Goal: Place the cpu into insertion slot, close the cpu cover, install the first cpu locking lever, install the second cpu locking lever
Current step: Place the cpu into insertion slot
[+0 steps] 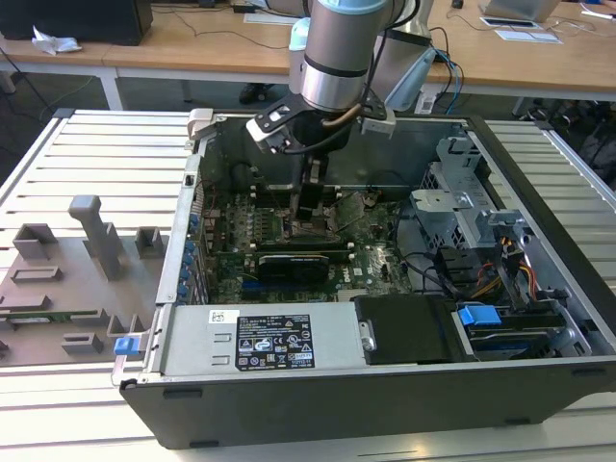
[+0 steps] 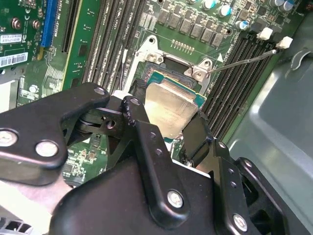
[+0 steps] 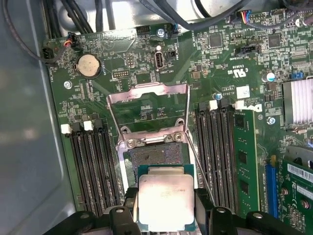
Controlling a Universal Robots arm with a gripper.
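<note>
The pincer is closed on the cpu, gripping two opposite edges and holding it over the near part of the open socket. I cannot tell whether the cpu touches the socket. The cover stands flipped back beyond the socket, inside the case.

cpu: dull silver top, green rim | gripper: black, silver screws | board around cpu: green with tiny grey and black bits | cover near cpu: shiny silver | slots beside cpu: black, white clips | battery well apart from cpu: pale silver | card slot farther from cpu: blue | case: dark grey
</note>
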